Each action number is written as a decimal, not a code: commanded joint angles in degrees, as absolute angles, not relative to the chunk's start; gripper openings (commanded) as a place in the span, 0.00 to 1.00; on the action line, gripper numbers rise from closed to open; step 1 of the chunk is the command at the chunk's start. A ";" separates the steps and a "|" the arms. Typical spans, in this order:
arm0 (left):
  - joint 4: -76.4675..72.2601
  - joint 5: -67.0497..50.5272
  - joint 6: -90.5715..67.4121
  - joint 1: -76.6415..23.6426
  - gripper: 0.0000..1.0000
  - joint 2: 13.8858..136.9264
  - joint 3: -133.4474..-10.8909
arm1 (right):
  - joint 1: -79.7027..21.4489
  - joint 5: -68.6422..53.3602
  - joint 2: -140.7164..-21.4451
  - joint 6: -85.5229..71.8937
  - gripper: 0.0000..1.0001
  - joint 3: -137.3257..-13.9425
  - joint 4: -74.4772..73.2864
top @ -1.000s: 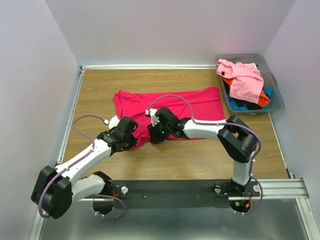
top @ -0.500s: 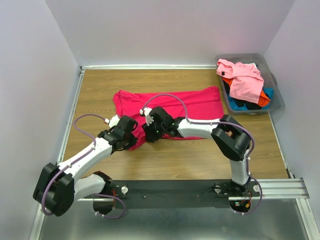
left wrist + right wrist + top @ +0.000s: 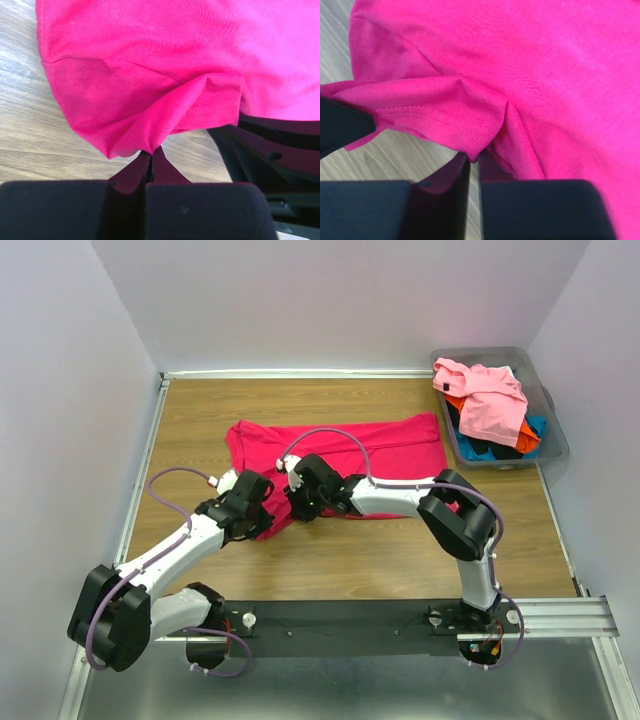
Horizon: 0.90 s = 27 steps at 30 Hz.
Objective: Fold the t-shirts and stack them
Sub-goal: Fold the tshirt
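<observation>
A crimson-magenta t-shirt [image 3: 345,445] lies spread across the middle of the wooden table. Both grippers sit close together at its near left corner. My left gripper [image 3: 266,517] is shut on a bunched fold of the crimson cloth [image 3: 145,125], which rises in a peak from the jaw tips [image 3: 150,153]. My right gripper [image 3: 298,508] has its jaws drawn close on the stitched hem [image 3: 445,120], a nub of cloth pinched at the tips [image 3: 474,158]. Light pink, orange, blue and black t-shirts [image 3: 490,400] are piled in the bin.
The grey plastic bin [image 3: 552,425] stands at the back right corner against the wall. The right gripper's dark body [image 3: 272,152] shows just right of the left jaws. White walls enclose the table on three sides.
My right gripper slid left along the shirt's near edge toward the left gripper and narrowed its jaws onto the hem. The left gripper kept its grip and barely moved.
</observation>
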<state>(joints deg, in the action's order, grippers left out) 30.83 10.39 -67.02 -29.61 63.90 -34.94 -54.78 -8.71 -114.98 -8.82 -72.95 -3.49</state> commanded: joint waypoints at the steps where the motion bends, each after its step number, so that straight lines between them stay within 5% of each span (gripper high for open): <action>1: 30.94 10.11 -66.01 -29.00 0.00 63.20 -36.12 | -55.37 -6.50 -114.44 -8.09 0.10 -73.30 -3.60; 6: 32.43 9.93 -65.57 -28.48 0.00 61.97 -36.56 | -55.28 -5.80 -111.10 -8.09 0.01 -71.02 -4.22; 27: 37.87 -6.67 -56.26 -28.48 0.05 59.94 -36.39 | -55.37 -9.76 -95.90 -8.35 0.01 -61.88 -20.91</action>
